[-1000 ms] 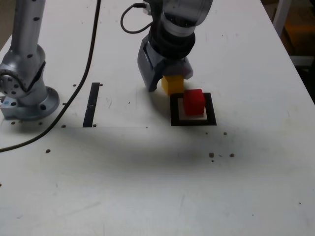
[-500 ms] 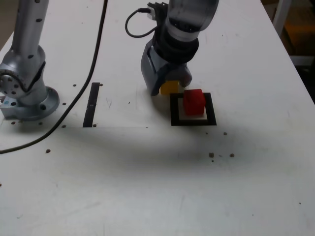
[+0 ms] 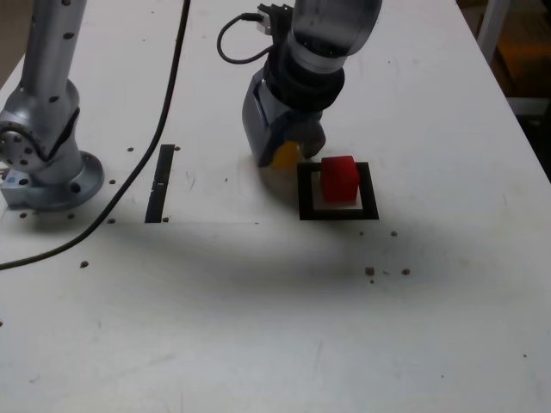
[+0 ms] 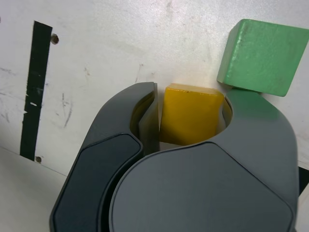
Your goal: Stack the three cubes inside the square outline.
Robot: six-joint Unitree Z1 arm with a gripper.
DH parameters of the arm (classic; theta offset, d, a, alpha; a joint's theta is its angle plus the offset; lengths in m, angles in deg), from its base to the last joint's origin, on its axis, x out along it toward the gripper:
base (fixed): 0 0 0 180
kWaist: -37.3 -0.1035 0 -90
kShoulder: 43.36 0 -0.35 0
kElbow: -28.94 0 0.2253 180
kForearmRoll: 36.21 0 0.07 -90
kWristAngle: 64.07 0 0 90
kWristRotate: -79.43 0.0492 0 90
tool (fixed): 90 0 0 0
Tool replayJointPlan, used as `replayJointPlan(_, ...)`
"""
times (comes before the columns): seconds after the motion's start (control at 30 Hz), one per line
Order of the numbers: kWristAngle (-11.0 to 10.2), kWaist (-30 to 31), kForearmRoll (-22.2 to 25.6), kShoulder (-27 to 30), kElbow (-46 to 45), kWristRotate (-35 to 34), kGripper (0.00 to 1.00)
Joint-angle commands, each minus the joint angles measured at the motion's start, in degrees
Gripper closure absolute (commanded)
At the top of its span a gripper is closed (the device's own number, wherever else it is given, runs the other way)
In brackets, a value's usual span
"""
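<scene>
The red cube (image 3: 339,178) sits inside the square outline (image 3: 337,213) of black tape. Just off the outline's far corner on the exterior view's left, the yellow cube (image 3: 284,155) (image 4: 190,113) rests on the table, mostly covered by my gripper (image 3: 288,153) (image 4: 191,94). In the wrist view both jaws press against its sides, so the gripper is shut on it. The green cube (image 4: 260,55) lies just beyond the yellow one, close to one jaw tip. It is hidden behind the gripper in the exterior view.
A straight black tape strip (image 3: 160,182) (image 4: 34,87) lies on the white table toward the exterior view's left. The arm's base (image 3: 43,146) stands at the far left, and a black cable (image 3: 129,181) trails past it. Small dark specks dot the tabletop.
The gripper has come down over the yellow cube and shifted slightly to the exterior view's left, hiding most of it. The red cube has stayed put.
</scene>
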Motion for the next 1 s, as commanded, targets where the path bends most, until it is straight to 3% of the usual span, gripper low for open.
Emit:
replayJointPlan(0.0, -0.40, 0.01, 2.02, 0.77, 1.20, 0.54, 0.76)
replayJointPlan(0.23, -2.10, 0.21, 11.82, 6.31, 6.30, 3.73, 0.76)
replayJointPlan(0.33, -2.17, 1.72, 17.65, 8.21, 11.20, 4.99, 0.76)
replayJointPlan(0.43, -1.85, 3.29, 20.53, 7.97, 15.04, 5.08, 0.76)
replayJointPlan(0.8, 2.47, 7.90, 20.80, -2.19, 27.79, 5.59, 0.76)
replayJointPlan(0.97, 3.44, 9.53, 22.14, -5.32, 32.04, 5.96, 0.76)
